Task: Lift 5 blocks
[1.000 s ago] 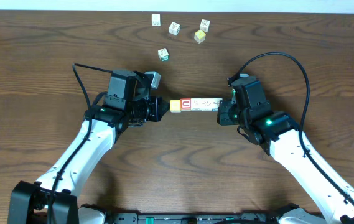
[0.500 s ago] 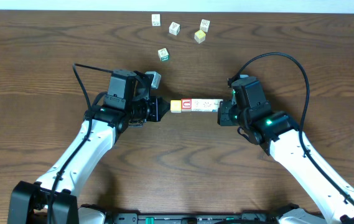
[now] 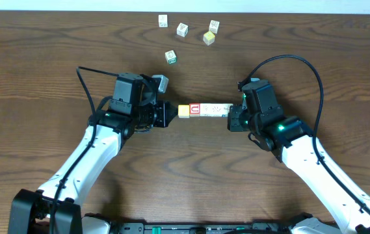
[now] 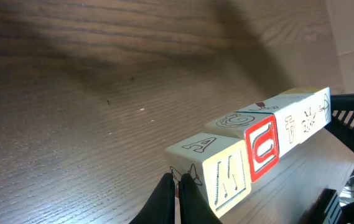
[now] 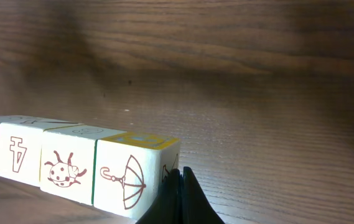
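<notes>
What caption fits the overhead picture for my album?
Left pincer and right pincer squeeze a row of blocks from both ends.

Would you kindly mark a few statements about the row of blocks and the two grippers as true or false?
1. The row of blocks sits between the left gripper and the right gripper. True.
2. The left gripper's jaws stand wide open. False: they are shut, tips against the row's end.
3. The green-bordered cube is part of the row. False: it lies apart, farther back on the table.
4. The red-bordered block is second from the left gripper's end. True.
5. The end block by the right gripper shows a ladybird. False: it shows an umbrella; the ladybird block is its neighbour.
</notes>
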### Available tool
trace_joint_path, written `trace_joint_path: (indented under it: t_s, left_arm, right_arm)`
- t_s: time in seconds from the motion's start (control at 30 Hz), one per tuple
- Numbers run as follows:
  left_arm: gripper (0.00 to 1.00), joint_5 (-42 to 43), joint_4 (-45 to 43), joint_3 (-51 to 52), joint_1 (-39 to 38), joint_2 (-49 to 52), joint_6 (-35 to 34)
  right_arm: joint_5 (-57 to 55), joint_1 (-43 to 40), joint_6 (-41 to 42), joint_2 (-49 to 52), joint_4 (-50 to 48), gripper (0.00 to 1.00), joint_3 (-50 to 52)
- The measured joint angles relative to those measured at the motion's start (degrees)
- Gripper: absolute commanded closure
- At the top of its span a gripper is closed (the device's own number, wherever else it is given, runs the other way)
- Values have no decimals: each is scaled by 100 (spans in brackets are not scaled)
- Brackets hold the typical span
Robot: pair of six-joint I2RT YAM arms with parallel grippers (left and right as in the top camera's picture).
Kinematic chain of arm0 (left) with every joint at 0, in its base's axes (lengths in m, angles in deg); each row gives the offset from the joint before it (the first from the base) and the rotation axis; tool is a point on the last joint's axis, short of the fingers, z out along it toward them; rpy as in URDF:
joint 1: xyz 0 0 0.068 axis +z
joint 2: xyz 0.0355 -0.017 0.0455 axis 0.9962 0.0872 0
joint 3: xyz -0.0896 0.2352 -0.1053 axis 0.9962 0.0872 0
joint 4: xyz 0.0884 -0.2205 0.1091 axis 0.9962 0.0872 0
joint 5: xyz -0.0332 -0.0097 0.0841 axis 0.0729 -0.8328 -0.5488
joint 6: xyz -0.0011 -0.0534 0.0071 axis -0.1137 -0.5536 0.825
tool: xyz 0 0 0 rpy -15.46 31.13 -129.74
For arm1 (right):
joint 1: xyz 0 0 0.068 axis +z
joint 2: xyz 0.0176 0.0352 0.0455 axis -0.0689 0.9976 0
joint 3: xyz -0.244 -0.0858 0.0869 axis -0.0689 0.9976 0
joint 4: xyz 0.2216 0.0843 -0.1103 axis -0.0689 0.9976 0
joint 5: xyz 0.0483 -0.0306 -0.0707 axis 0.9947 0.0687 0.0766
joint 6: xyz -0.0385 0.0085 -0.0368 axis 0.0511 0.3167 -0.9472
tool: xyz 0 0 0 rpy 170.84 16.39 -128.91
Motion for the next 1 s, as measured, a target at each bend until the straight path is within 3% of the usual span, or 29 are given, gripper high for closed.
trace_joint_path:
  t_s: [1.0]
  left_arm:
    - [93,-168,122,0,-85,11,-17]
  right_arm:
    - [-35,0,0,120,7,99,0]
